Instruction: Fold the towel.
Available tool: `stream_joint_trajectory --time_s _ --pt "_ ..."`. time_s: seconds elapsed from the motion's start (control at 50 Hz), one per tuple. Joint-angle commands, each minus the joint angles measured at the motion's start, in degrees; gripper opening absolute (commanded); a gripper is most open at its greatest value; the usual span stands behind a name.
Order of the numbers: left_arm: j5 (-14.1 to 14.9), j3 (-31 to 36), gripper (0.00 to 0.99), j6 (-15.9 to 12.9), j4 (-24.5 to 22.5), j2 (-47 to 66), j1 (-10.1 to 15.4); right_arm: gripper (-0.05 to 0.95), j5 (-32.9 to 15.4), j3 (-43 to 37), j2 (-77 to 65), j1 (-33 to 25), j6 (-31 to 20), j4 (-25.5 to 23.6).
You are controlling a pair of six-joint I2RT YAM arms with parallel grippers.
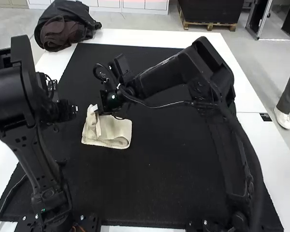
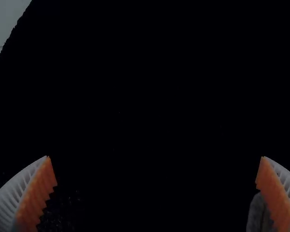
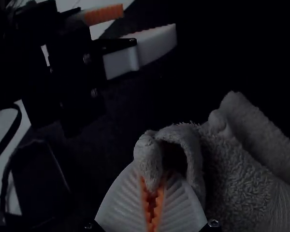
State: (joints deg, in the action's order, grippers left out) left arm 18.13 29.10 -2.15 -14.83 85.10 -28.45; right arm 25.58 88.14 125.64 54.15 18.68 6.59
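On the black mat point(image 1: 174, 169), left of its middle in the high view, sits the cream terry-cloth towel point(image 1: 118, 130) — folded over itself, with a rounded, looped fold along the near side and its left part bunched and raised. Right arm reaches across the middle; its gripper point(image 1: 94, 110), with white ribbed fingers and orange pads, is at that raised part. In the right wrist view the jaws are nearly together, pinching a rolled bit of towel edge between the tips; the cloth arches up beside them around a dark hollow, and the rest spreads away in loose folds. Left arm's gripper point(image 1: 73, 110), same white and orange type, is at the towel's left, close by. Its jaws are spread wide with nothing between them; in the left wrist view a grey-looking bit of towel shows right by one orange pad point(image 2: 275, 198) — can't tell if they touch. Mat lies on the white table point(image 1: 121, 36); a black and dark-brown fabric bundle point(image 1: 63, 29) sits at the table's far left corner.
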Motion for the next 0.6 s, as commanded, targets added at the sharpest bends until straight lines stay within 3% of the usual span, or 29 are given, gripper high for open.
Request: stream_joint_trajectory --time_s 0.0,0.08,0.12,0.24,0.36,0.52,0.56,0.58 --pt "-0.1 -0.1 0.967 -0.7 -0.4 -1.9 0.0 -0.02 1.0 3.3 0.8 0.9 1.1 0.5" --pt "-0.1 -0.2 0.967 -0.7 -0.4 -1.8 0.0 0.01 1.0 4.9 1.8 0.9 1.3 0.5" --pt "0.0 -0.1 0.967 -0.7 -0.4 -1.8 0.0 0.11 1.0 5.7 2.3 0.9 1.4 0.4" --pt "-0.1 -0.3 0.967 -0.7 -0.2 -1.9 0.0 0.62 0.7 8.0 3.0 0.9 1.0 -1.7" --pt "-0.1 -0.6 0.967 -0.7 -0.2 -2.0 0.2 0.86 0.7 8.2 2.9 0.8 -0.2 -2.9" --pt "-0.1 -0.9 0.967 -0.7 -0.5 -2.6 0.3 0.90 0.3 8.1 0.0 0.3 -1.7 -3.6" --pt "-0.1 -0.9 0.967 -0.7 -0.6 -2.7 0.3 0.84 0.3 7.8 -0.7 0.3 -1.8 -3.6" --pt "-0.1 -0.9 0.967 -0.6 -0.6 -2.9 0.3 0.76 0.5 7.4 -1.1 0.2 -1.8 -3.6"
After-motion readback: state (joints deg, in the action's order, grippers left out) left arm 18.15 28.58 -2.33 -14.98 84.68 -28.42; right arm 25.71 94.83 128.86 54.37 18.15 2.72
